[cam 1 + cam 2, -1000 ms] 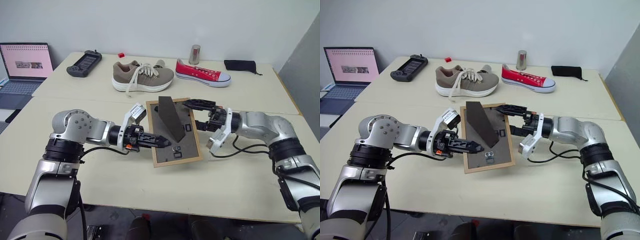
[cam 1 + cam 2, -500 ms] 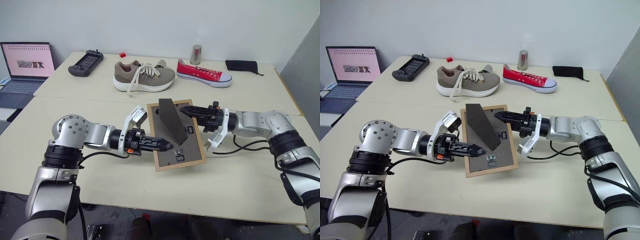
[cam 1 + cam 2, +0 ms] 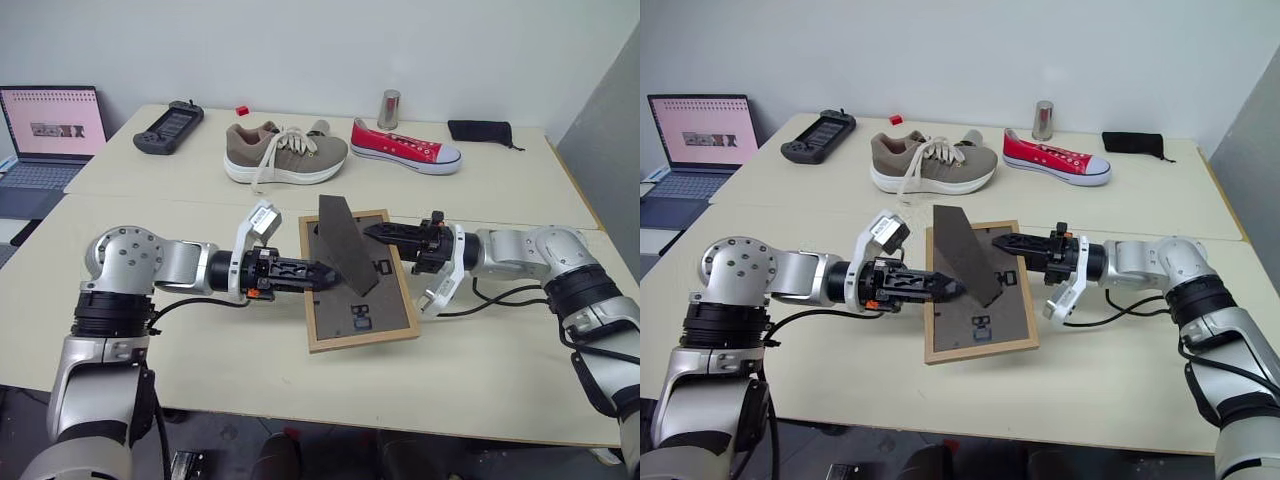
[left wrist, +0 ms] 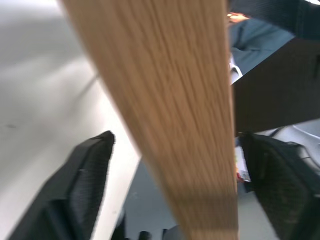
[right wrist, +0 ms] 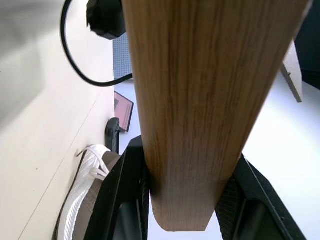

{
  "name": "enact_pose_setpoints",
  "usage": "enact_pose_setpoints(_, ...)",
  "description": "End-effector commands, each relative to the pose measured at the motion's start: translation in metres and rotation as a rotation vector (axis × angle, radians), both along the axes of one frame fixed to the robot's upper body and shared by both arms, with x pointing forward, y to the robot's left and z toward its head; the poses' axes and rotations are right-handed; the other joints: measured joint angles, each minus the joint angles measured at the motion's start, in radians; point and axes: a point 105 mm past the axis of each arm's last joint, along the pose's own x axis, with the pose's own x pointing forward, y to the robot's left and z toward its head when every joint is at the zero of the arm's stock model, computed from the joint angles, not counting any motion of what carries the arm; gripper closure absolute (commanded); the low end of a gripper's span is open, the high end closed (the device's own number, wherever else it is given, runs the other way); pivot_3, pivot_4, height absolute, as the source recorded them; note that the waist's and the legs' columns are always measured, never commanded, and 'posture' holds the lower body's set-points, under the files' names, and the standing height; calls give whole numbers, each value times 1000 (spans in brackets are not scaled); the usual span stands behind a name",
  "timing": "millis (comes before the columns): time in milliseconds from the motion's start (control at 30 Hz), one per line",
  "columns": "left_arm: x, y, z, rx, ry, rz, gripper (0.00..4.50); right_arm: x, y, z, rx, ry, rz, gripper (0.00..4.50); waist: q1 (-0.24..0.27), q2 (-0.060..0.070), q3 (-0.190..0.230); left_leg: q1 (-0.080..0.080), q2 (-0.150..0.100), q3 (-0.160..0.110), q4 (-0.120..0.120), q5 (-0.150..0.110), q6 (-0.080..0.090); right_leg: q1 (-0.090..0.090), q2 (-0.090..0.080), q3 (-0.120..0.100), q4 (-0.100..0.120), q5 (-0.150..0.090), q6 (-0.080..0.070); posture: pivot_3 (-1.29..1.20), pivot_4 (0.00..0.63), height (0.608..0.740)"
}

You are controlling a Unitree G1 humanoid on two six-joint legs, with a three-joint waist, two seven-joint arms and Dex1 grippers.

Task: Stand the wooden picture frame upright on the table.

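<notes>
The wooden picture frame (image 3: 385, 300) hangs tilted over the near part of the table (image 3: 200, 350), dark back panel up. Its dark prop (image 3: 343, 255) sticks up from the back. My right gripper (image 3: 373, 232) reaches in from the right and is shut on the frame's right edge (image 5: 200, 100), with the fingers (image 5: 125, 200) pressed to the wood. My left gripper (image 3: 320, 272) comes level from the left and is open. Its fingers (image 4: 80, 175) stand wide on either side of the frame's left edge (image 4: 170, 110). Whether the frame's near edge touches the table I cannot tell.
At the back of the table lie a tan sneaker (image 3: 285, 152), a red shoe (image 3: 405, 147), a metal cup (image 3: 389, 109), a black pouch (image 3: 480, 130), a handheld console (image 3: 168, 127) and a small red cube (image 3: 242, 109). A laptop (image 3: 50, 130) stands far left.
My right gripper has shut on the frame's right edge. My left gripper has opened and let go of the left edge. The frame has shifted a little toward the near side of the table.
</notes>
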Motion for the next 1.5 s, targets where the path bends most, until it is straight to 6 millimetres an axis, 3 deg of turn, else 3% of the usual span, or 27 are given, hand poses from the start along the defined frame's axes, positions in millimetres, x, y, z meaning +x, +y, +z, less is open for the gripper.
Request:
enact_pose_setpoints(33,5,18,14,54,-206,76,0,10,-23,10,97,66,-102,3193,1,0,0,0,0,0,0,0,0,0,0,0,0,0,0,0,150,740)
enact_pose_setpoints(167,22,42,16,275,-567,214,0,29,-40,4,243,316,-248,3194,1,0,0,0,1,1,-1,0,0,1,0,0,-2,0,0,0,150,740)
enact_pose_setpoints(233,33,48,21,343,-713,322,0,37,-35,6,319,499,-281,3194,2,0,0,2,1,1,0,-1,1,5,-1,0,-3,0,0,0,150,740)
enact_pose_setpoints(333,35,48,21,391,-900,373,0,54,-30,9,417,778,-315,3194,-3,0,0,5,1,1,0,-2,4,8,-1,1,-4,0,0,0,150,740)
enact_pose_setpoints(400,41,49,23,439,-1005,460,0,69,-24,9,497,1039,-320,3194,0,0,0,6,2,2,0,-2,4,8,0,0,-3,0,0,0,150,740)
enact_pose_setpoints(500,47,53,27,447,-1064,568,0,78,-11,5,577,1439,-251,3194,10,0,0,6,2,0,0,-2,4,9,0,-1,-2,0,0,0,150,740)
enact_pose_setpoints(700,47,57,28,459,-1102,644,0,61,11,-36,365,1947,-176,3194,23,0,0,5,1,1,-2,-3,5,7,0,-1,-3,0,0,0,150,740)
enact_pose_setpoints(933,36,49,18,443,-1058,576,0,76,18,-44,437,2054,-166,3194,25,0,0,3,1,2,-1,-3,5,5,0,-1,-4,0,0,0,150,740)
enact_pose_setpoints(1167,30,41,7,452,-1042,532,0,65,20,-63,355,2140,-162,3194,26,0,0,3,2,1,-1,-3,5,5,0,-1,-4,0,0,0,150,740)
enact_pose_setpoints(1233,31,42,8,453,-1042,535,0,62,19,-68,337,2145,-169,2489,26,0,0,3,2,1,-1,-3,5,5,0,-1,-4,0,0,0,150,740)
enact_pose_setpoints(1300,31,42,8,446,-1037,537,0,59,16,-74,317,2146,-184,2219,26,0,0,3,2,1,-1,-3,5,5,1,-1,-4,0,0,0,150,740)
enact_pose_setpoints(1500,35,42,8,444,-1044,520,0,60,10,-83,340,2095,-260,767,25,0,0,3,2,1,-1,-3,5,5,1,-1,-4,0,0,0,150,740)
